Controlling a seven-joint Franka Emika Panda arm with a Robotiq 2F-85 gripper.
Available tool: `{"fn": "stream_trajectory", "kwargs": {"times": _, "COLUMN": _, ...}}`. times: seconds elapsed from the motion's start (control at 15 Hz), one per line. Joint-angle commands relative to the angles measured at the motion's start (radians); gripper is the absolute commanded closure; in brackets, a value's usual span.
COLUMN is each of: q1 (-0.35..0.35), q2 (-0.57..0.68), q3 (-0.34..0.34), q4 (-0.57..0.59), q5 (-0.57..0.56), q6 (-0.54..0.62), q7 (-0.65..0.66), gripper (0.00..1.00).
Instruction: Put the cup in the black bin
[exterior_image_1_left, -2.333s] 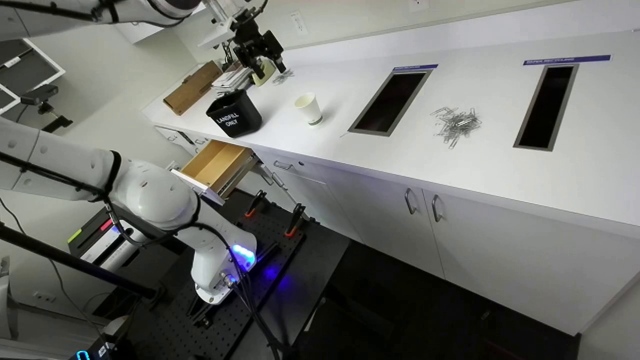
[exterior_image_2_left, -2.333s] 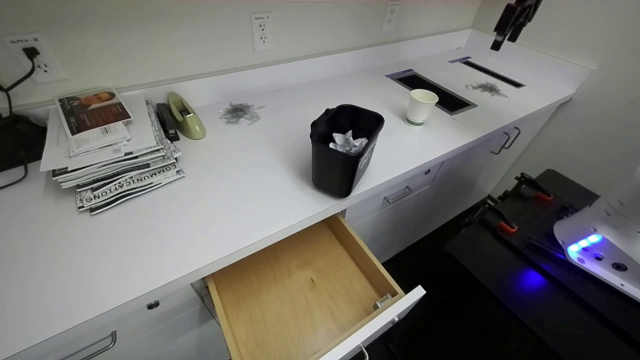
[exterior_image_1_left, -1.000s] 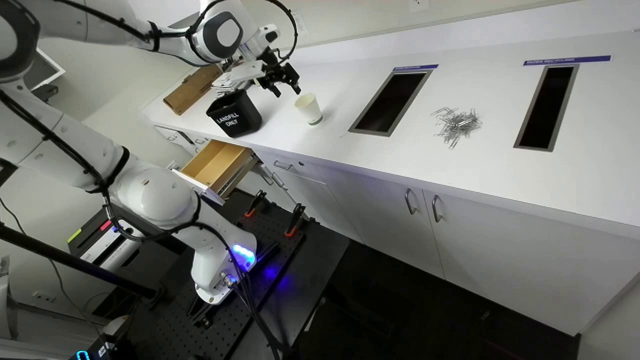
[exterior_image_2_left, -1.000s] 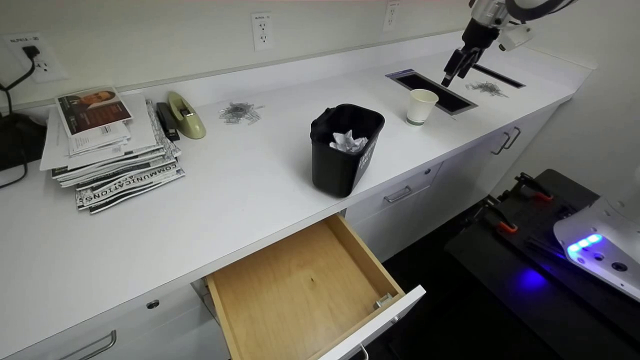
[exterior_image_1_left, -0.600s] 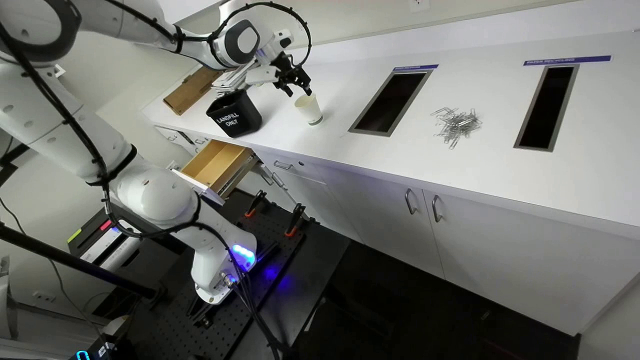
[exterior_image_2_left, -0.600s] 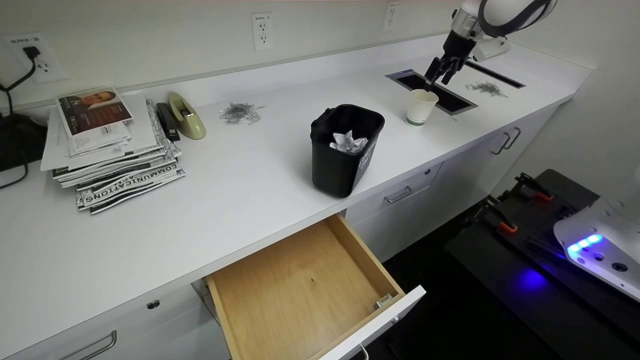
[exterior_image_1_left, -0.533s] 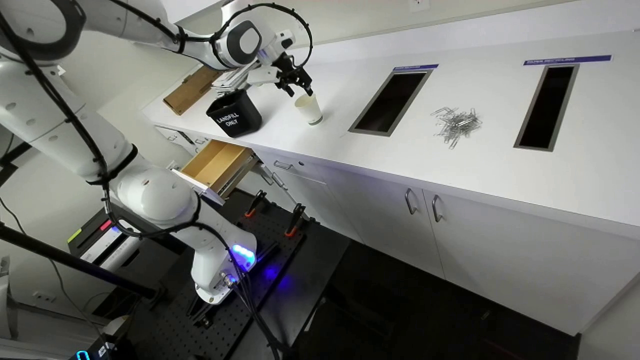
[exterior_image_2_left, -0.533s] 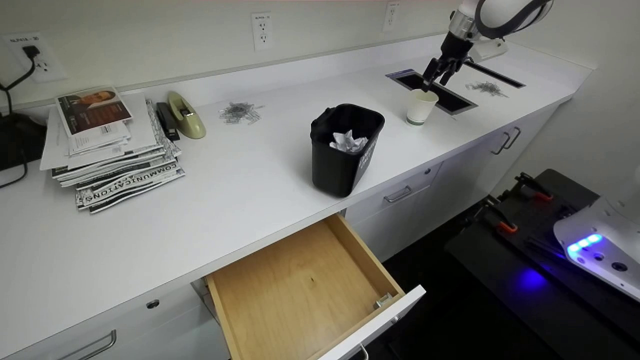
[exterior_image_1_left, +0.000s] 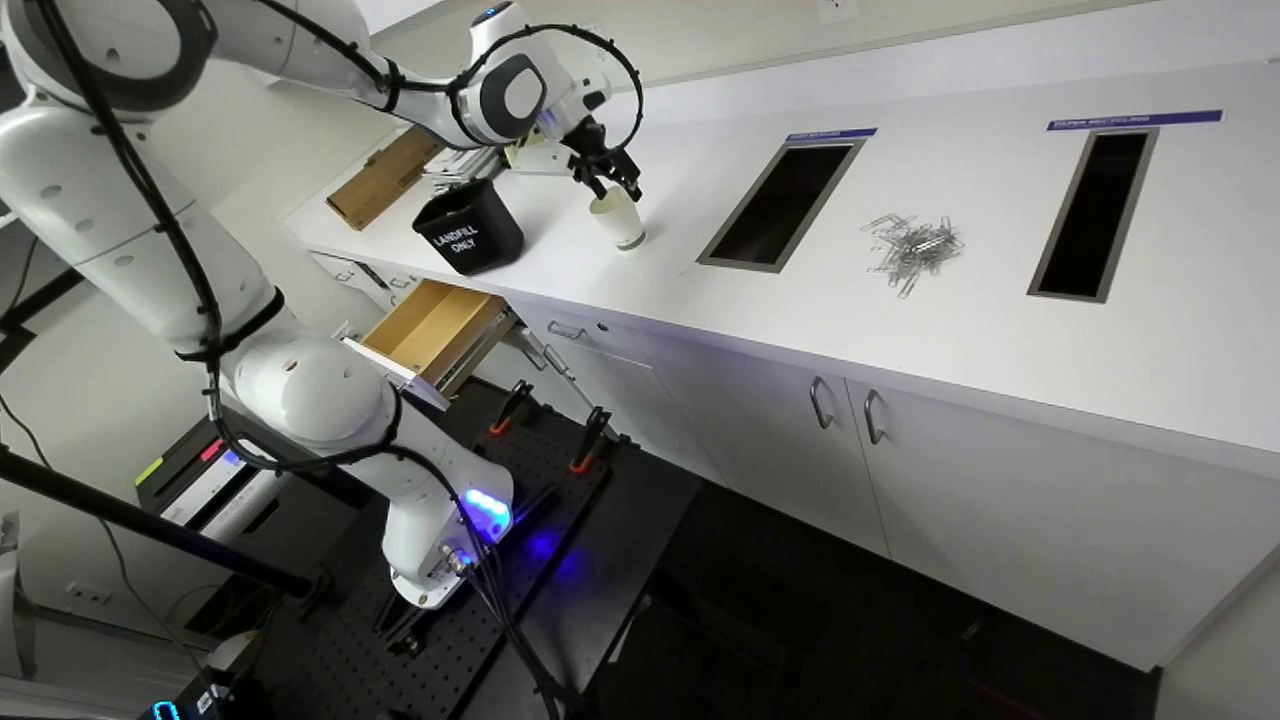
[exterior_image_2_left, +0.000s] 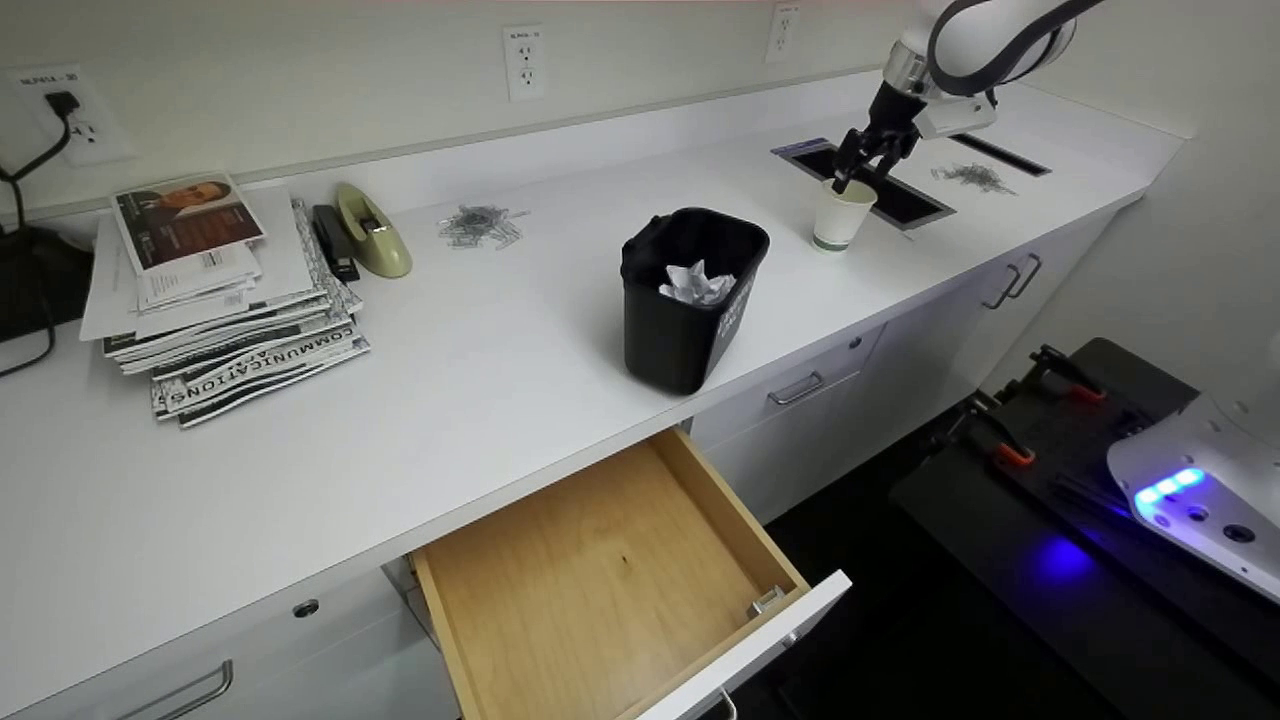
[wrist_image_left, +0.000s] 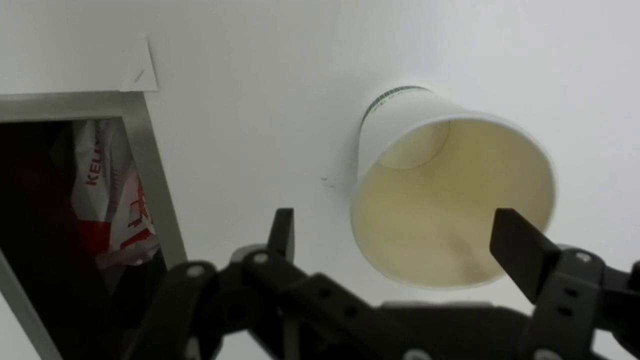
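Observation:
The white paper cup (exterior_image_1_left: 622, 222) stands upright on the white counter, also in an exterior view (exterior_image_2_left: 842, 216). My gripper (exterior_image_1_left: 620, 194) is open and empty right at the cup's rim, also in an exterior view (exterior_image_2_left: 860, 180). In the wrist view the gripper (wrist_image_left: 392, 220) spans across the cup's opening (wrist_image_left: 440, 200): the right finger overlaps the mouth, the left finger lies left of the rim. I cannot tell if a finger touches the cup. The black bin (exterior_image_1_left: 490, 232), labelled "LANDFILL ONLY", stands upright near the counter's front edge, also in an exterior view (exterior_image_2_left: 660, 345).
Crumpled paper (exterior_image_2_left: 697, 285) lies in the bin. An open wooden drawer (exterior_image_2_left: 610, 580) juts out below the bin. A recycling slot (exterior_image_1_left: 780, 210) and paper clips (exterior_image_1_left: 915, 250) lie past the cup. Magazines (exterior_image_2_left: 230, 310) and a tape dispenser (exterior_image_2_left: 372, 232) are on the bin's far side.
My gripper has come down from high above the counter to the cup's rim, staying open. The cup, bin and drawer have not moved.

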Motion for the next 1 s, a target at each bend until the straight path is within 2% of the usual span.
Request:
{"fn": "stream_trajectory", "kwargs": {"times": 0.0, "q1": -0.005, "q2": 0.032, "q3": -0.010, "q4": 0.023, "q5": -0.017, "q6": 0.020, "q7": 0.054, "gripper": 0.00}}
{"fn": "stream_trajectory", "kwargs": {"times": 0.07, "q1": -0.004, "q2": 0.037, "q3": -0.013, "q4": 0.025, "q5": -0.021, "q6": 0.020, "q7": 0.060, "gripper": 0.00}}
{"fn": "stream_trajectory", "kwargs": {"times": 0.13, "q1": -0.004, "q2": 0.041, "q3": -0.014, "q4": 0.027, "q5": -0.021, "q6": 0.019, "q7": 0.063, "gripper": 0.25}}
{"fn": "stream_trajectory", "kwargs": {"times": 0.2, "q1": -0.003, "q2": 0.046, "q3": -0.014, "q4": 0.029, "q5": -0.018, "q6": 0.021, "q7": 0.065, "gripper": 0.26}}
{"fn": "stream_trajectory", "kwargs": {"times": 0.53, "q1": 0.000, "q2": 0.056, "q3": -0.015, "q4": 0.033, "q5": -0.018, "q6": 0.023, "q7": 0.066, "gripper": 0.66}}
{"fn": "stream_trajectory", "kwargs": {"times": 0.8, "q1": 0.000, "q2": 0.056, "q3": -0.014, "q4": 0.030, "q5": -0.015, "q6": 0.024, "q7": 0.065, "gripper": 0.95}}
{"fn": "stream_trajectory", "kwargs": {"times": 0.87, "q1": 0.000, "q2": 0.055, "q3": -0.014, "q4": 0.029, "q5": -0.014, "q6": 0.023, "q7": 0.064, "gripper": 0.99}}
{"fn": "stream_trajectory", "kwargs": {"times": 0.93, "q1": 0.000, "q2": 0.054, "q3": -0.013, "q4": 0.028, "q5": -0.014, "q6": 0.020, "q7": 0.063, "gripper": 1.00}}
